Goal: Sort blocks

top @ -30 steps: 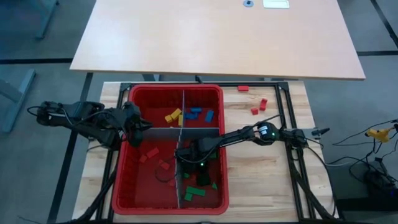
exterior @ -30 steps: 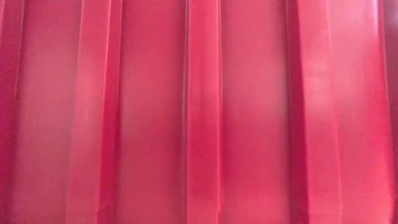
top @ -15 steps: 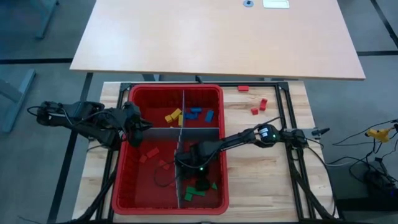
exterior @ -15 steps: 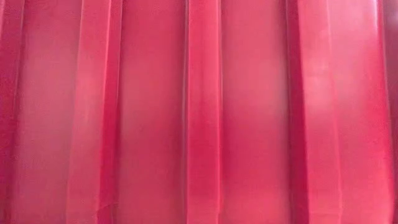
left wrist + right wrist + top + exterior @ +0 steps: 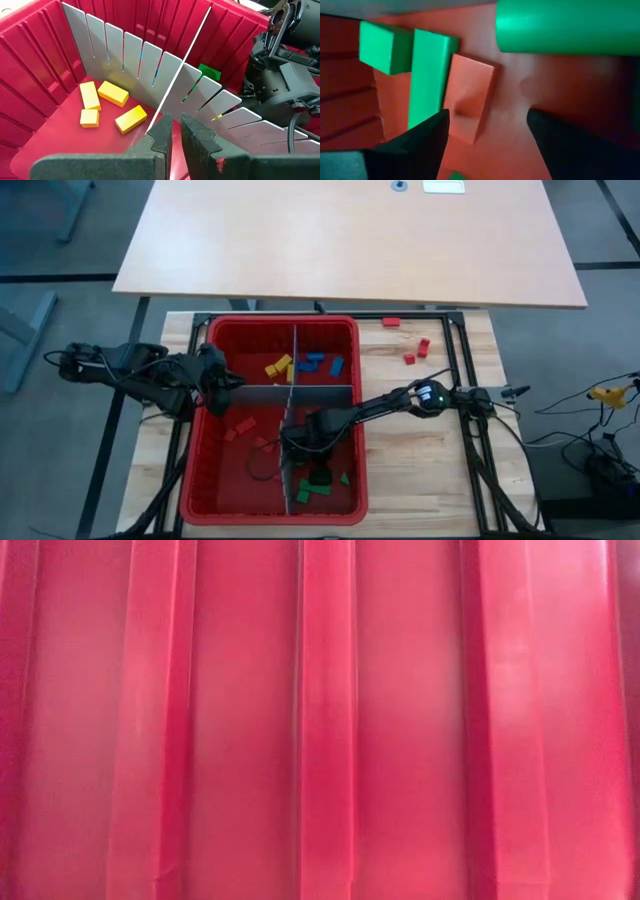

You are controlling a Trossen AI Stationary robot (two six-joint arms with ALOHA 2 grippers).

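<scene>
Two dark arms are working over a red bin [image 5: 200, 480] sitting on a wooden surface [image 5: 420, 480]; grey slotted dividers [image 5: 320, 391] are splitting the bin into four compartments. The right gripper [image 5: 487, 132] is reaching down into the compartment holding the green blocks [image 5: 312, 490], its fingers [image 5: 420, 140] standing apart and clasping nothing; directly between and just ahead of them a red block [image 5: 470, 97] is lying flat on the bin floor, touching a long green block [image 5: 427, 75] beside it, with another green block [image 5: 385, 47] next to that and a large green one [image 5: 565, 25] lying farther ahead. The left gripper [image 5: 175, 137] is hovering at the bin's left wall, its fingers nearly together with only a thin gap between them and nothing held; a divider's edge is lying just ahead of it, and four yellow blocks [image 5: 111, 106] are resting on the bin floor beyond, near the slotted panel. Seen from above, yellow and blue blocks [image 5: 322, 363] are sharing the far pair of compartments, red blocks [image 5: 245, 430] are lying in the compartment beside the right gripper, across the divider; several more red blocks [image 5: 412, 350] are lying loose on the surface outside the bin, well apart from both grippers. The low camera is showing only the bin's ribbed red wall.
</scene>
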